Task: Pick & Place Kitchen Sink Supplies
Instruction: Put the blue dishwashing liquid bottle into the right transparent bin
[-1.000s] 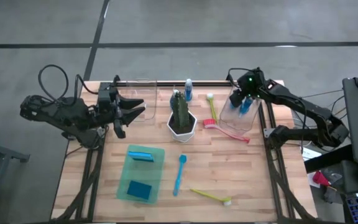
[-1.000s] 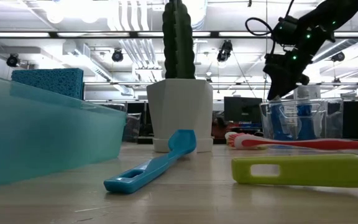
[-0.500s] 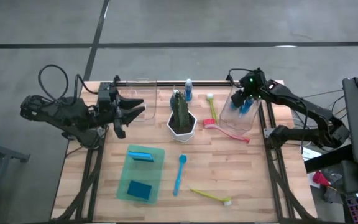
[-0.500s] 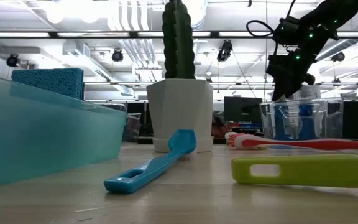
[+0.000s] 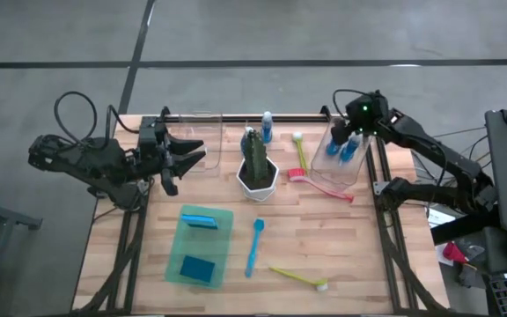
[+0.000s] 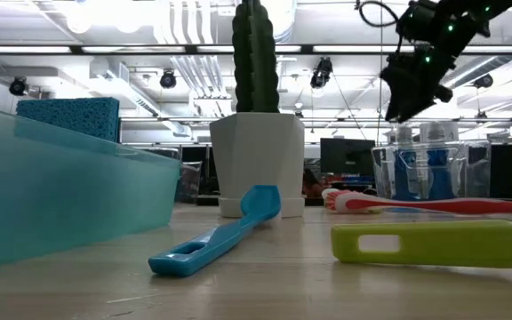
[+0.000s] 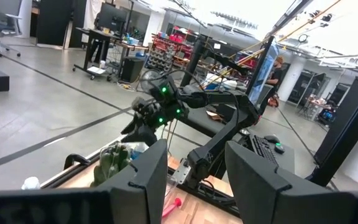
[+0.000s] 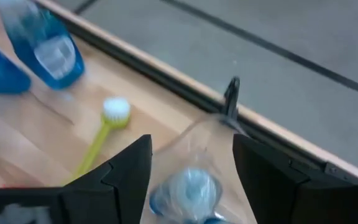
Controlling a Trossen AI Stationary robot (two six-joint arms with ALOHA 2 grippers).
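Observation:
My right gripper (image 5: 347,135) (image 8: 191,163) hangs open just above a clear bin (image 5: 339,161) at the table's far right. Two small blue bottles (image 6: 404,164) (image 6: 435,160) stand upright in that bin, and one bottle's pale cap (image 8: 188,188) shows below the open fingers, which touch nothing. Another blue bottle (image 5: 267,128) stands at the far edge. A yellow brush (image 5: 299,150) and a pink brush (image 5: 320,182) lie left of the bin. My left gripper (image 5: 202,150) (image 7: 196,180) waits open at the far left, pointing level.
A cactus in a white pot (image 5: 255,167) stands mid-table. A green tray (image 5: 223,255) at the near left holds two blue sponges (image 5: 201,219) (image 5: 198,268). A blue brush (image 5: 254,246) and a yellow-green brush (image 5: 299,278) lie near the front. A second clear bin (image 5: 202,136) sits by my left gripper.
My right gripper has let go of a blue bottle and risen out of the clear bin, drawing back toward the table's far right. The bottle stays standing upright in the bin beside the other one.

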